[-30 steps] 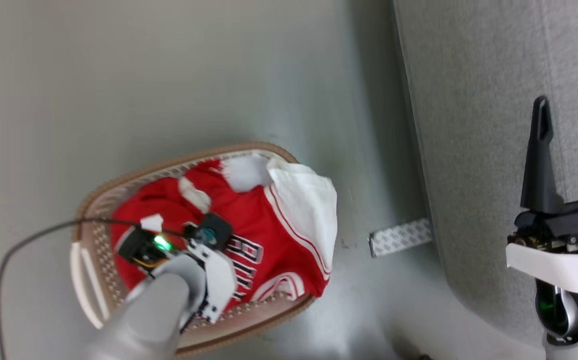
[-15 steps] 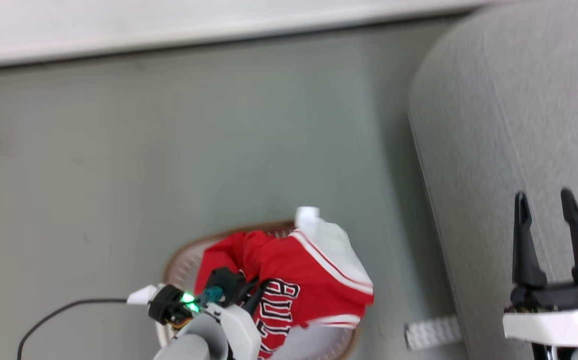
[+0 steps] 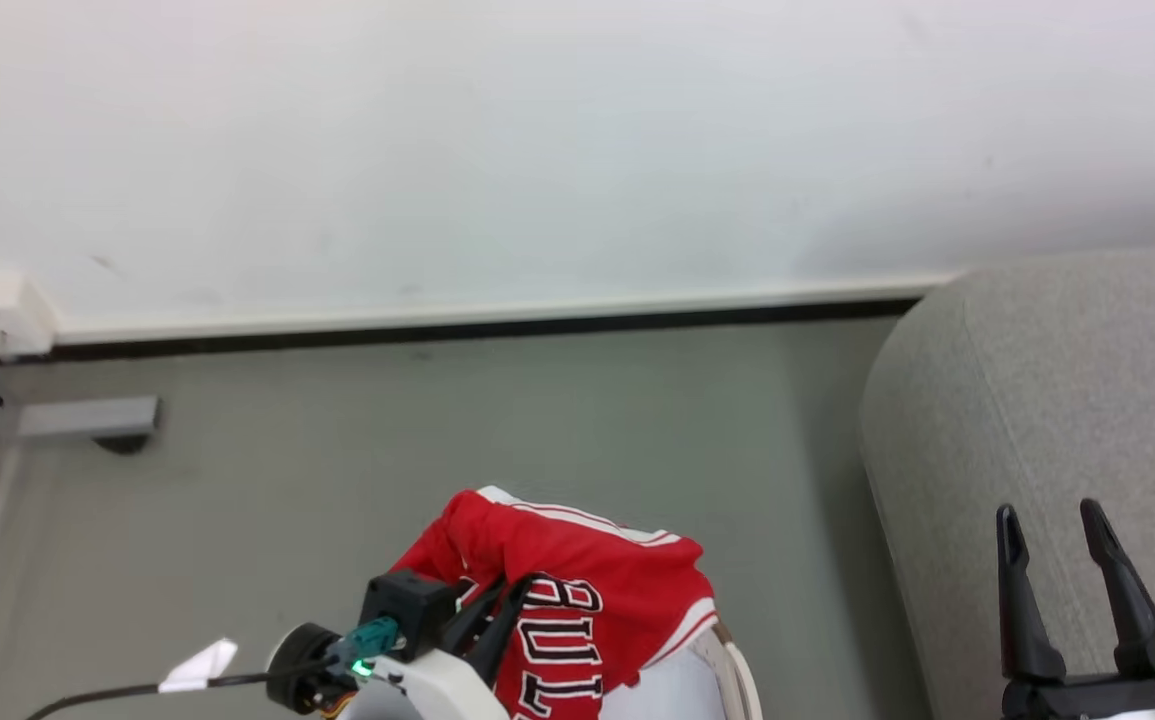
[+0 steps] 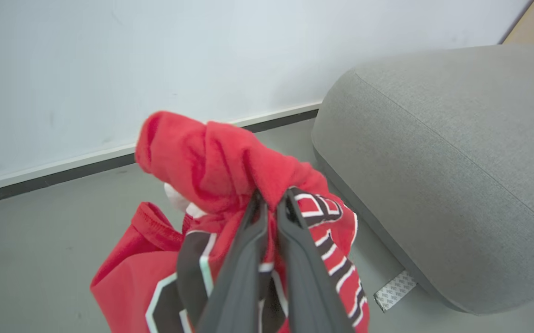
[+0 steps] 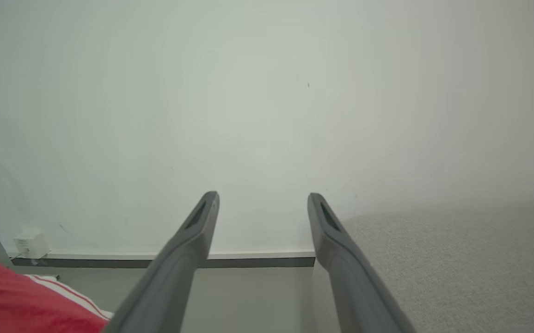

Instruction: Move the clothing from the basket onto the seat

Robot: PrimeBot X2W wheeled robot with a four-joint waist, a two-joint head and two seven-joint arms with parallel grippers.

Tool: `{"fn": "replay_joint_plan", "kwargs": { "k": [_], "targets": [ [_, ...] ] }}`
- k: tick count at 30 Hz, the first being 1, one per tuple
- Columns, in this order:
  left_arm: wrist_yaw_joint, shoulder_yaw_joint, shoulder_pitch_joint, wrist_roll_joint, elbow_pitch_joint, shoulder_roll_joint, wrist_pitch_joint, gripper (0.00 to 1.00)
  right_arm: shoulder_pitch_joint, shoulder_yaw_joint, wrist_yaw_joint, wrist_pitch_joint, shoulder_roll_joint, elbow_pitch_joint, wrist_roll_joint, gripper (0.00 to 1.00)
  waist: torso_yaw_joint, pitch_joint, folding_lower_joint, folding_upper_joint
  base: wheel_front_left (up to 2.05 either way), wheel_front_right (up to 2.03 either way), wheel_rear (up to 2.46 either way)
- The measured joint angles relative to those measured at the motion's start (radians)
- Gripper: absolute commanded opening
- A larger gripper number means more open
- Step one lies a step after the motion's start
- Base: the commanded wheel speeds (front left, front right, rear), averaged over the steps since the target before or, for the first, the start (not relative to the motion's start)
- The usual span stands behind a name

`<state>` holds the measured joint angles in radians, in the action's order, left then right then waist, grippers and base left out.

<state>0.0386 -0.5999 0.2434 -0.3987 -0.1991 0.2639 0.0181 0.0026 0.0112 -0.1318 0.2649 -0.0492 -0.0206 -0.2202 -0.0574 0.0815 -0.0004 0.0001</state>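
- Jaws of the left gripper (image 4: 271,200) pinch the red clothing (image 4: 193,152), hanging above the floor (image 4: 40,259) near the seat (image 4: 433,152) corner.
- Jaws of the right gripper (image 5: 263,199) stand wide, holding nothing.

clothing (image 4: 188,152), centre frame: soft red jersey cloth, matt, stitched hem. seat (image 4: 433,152), right side: matt grey woven upholstery, coarse grain. left gripper (image 4: 273,200): smooth dark matt plastic. floor (image 4: 40,240), lower left: smooth grey, low sheen.
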Motion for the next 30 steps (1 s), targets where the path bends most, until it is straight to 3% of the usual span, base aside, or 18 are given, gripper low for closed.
{"fn": "replay_joint_plan", "kwargs": {
  "k": [10,20,24,30],
  "targets": [
    [0.074,0.051,-0.053,-0.035,0.224,0.042,0.070,0.00,0.046,-0.018,0.000,0.000,0.000,-0.014,0.000,1.00,0.010,-0.107,0.0001,0.0000,0.00,0.00,0.00],
    [0.080,0.051,-0.042,-0.040,0.274,0.058,0.103,0.00,0.060,-0.146,0.000,0.000,-0.012,-0.043,0.043,1.00,-0.032,-0.139,0.0003,0.0000,0.00,0.00,0.00],
    [0.067,0.035,-0.029,-0.040,0.272,0.054,0.107,0.00,0.030,-0.261,0.000,0.000,-0.076,-0.041,0.018,1.00,-0.046,-0.139,0.0003,0.0000,0.00,0.00,0.00],
    [0.052,0.015,-0.001,-0.035,0.267,0.051,0.114,0.00,-0.151,-0.541,0.000,-0.092,-0.250,0.004,-0.100,1.00,-0.073,-0.137,0.0005,0.0000,0.00,0.00,0.00]
  ]
}}
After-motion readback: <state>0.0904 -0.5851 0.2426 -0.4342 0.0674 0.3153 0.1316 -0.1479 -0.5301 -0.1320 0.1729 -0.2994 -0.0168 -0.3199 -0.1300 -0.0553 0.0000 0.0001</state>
